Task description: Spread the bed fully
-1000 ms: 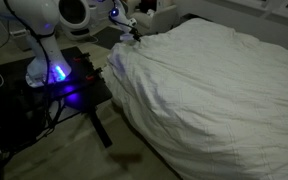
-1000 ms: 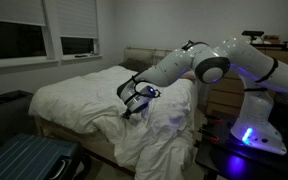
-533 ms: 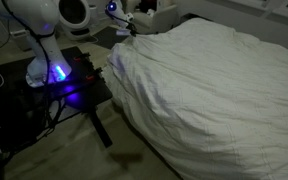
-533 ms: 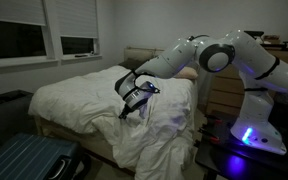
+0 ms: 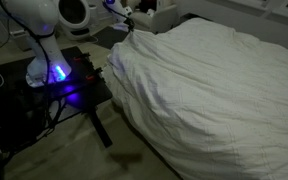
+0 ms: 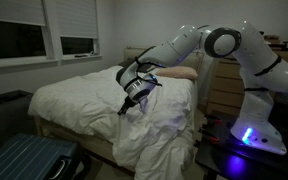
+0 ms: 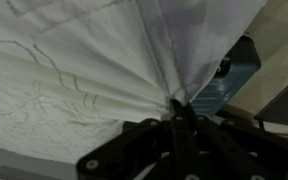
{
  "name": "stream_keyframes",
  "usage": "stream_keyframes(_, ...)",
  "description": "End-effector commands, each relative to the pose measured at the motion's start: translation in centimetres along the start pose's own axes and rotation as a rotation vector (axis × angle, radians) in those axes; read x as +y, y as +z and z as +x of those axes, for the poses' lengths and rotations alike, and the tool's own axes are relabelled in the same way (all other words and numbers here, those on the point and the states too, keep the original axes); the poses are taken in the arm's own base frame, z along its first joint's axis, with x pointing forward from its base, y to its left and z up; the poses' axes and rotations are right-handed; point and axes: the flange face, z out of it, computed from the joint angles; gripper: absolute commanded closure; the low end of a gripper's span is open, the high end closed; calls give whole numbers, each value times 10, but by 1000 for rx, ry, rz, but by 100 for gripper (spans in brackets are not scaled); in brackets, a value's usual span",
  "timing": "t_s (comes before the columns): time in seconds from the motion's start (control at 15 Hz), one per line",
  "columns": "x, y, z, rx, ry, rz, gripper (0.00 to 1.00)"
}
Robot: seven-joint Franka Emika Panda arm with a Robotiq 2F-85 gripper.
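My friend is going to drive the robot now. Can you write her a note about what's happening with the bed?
Gripper: jaws shut on a fold of the duvet, held up over the bed.
Duvet: covers the bed, but wrinkled, bunched and hanging down one side.
Done: fold grabbed and raised.
Left: pull it flat, smooth it, let go.

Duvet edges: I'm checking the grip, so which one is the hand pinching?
The duvet edge at the foot of the bed, near the blue suitcase: the hand pinches it into a raised peak; the window-side edge drapes loose.
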Motion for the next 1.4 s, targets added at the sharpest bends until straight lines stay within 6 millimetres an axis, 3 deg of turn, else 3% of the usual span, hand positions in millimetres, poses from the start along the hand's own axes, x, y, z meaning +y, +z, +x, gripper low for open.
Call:
stream_keyframes(0.0, -27, -35, 25, 63, 1, 110, 100)
stream_keyframes(0.07, -27, -38, 25, 61, 8, 114, 100)
stream_keyframes(0.13, -27, -38, 23, 57, 11, 119, 79)
stream_keyframes(0.47, -61, -46, 31, 78, 15, 215, 43)
stream_keyframes(0.67, -58, -47, 34, 79, 8, 209, 21)
stream_keyframes(0.87, -28, -45, 34, 73, 17, 162, 0)
stream_keyframes(1.13, 23, -57, 20, 19, 67, 86, 0)
stream_keyframes(1.33, 58, -73, -6, -38, 98, 43, 0)
